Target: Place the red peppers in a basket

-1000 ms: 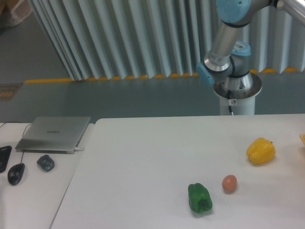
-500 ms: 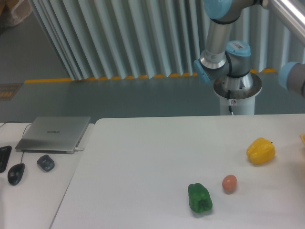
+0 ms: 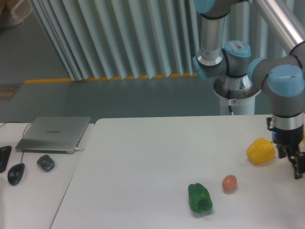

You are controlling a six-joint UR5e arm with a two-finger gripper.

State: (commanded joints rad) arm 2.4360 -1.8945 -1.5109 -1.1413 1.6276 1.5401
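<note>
On the white surface (image 3: 143, 157), a green pepper (image 3: 199, 198), then the small reddish egg (image 3: 229, 183), then a yellow pepper (image 3: 260, 150). The claw (image 3: 296, 167) hangs at far right; its spread I cannot tell. The egg lies left and slightly below it.

Back wall: pale blue-grey corrugated panels (image 3: 128, 38), vertical ribs, stopped short of the left side.
Floor: grey-green (image 3: 119, 98), with a yellow strip (image 3: 95, 78) along the wall's foot.
Furniture: white table (image 3: 143, 157) filled the foreground; a second white surface (image 3: 33, 200) abutted its left side.
Light: even, soft, no hard shadows.
Pedestal: white column (image 3: 237, 102) stood behind the table's far edge.
</note>
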